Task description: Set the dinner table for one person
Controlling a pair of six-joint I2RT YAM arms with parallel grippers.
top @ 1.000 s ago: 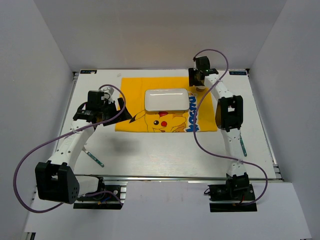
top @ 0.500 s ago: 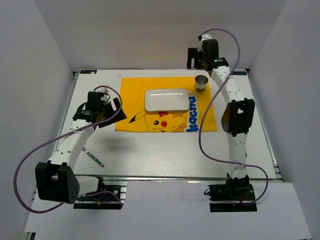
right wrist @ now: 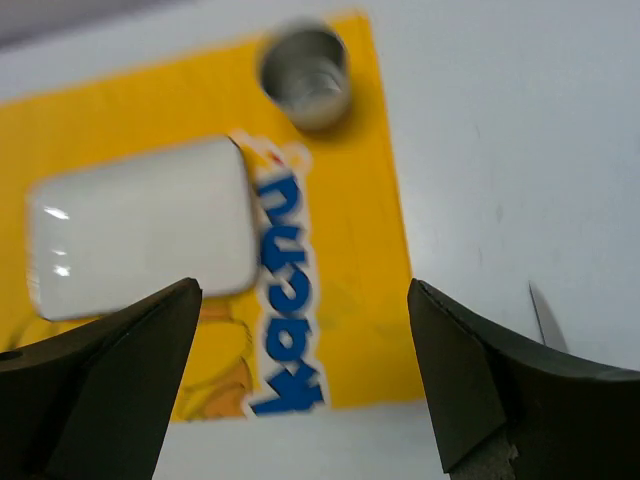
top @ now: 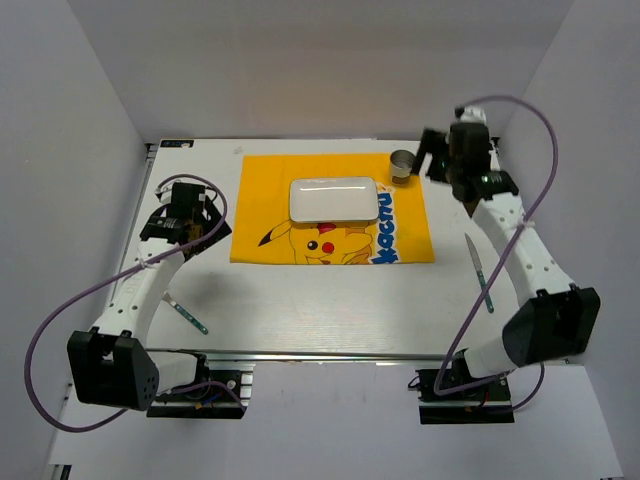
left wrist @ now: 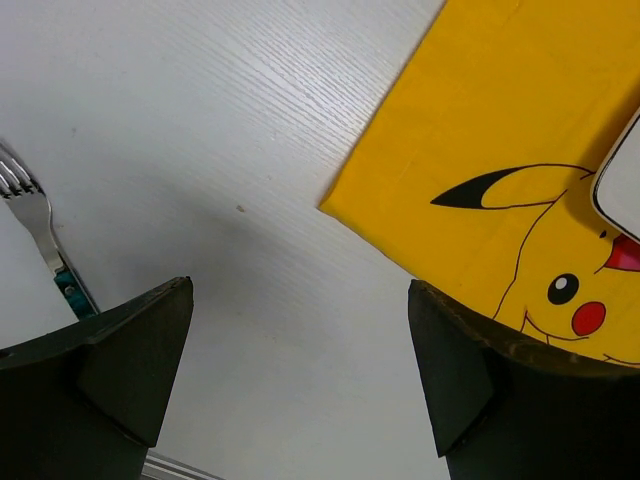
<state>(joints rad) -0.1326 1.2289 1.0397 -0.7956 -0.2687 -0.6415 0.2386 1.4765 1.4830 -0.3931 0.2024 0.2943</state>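
Fingers (left wrist: 120, 370) of left gripper (left wrist: 299, 325) apart beside mat (left wrist: 480, 130) corner

A yellow mat (right wrist: 345, 260) lies on the white surface (right wrist: 500, 150). A metal cup (right wrist: 305, 62) stands on the mat's corner nearest the surface's far edge, apart from a white plate (right wrist: 140, 225). A knife (right wrist: 545, 318) tip lies off the mat. The fingers (right wrist: 495, 395) are spread wide with nothing between them.
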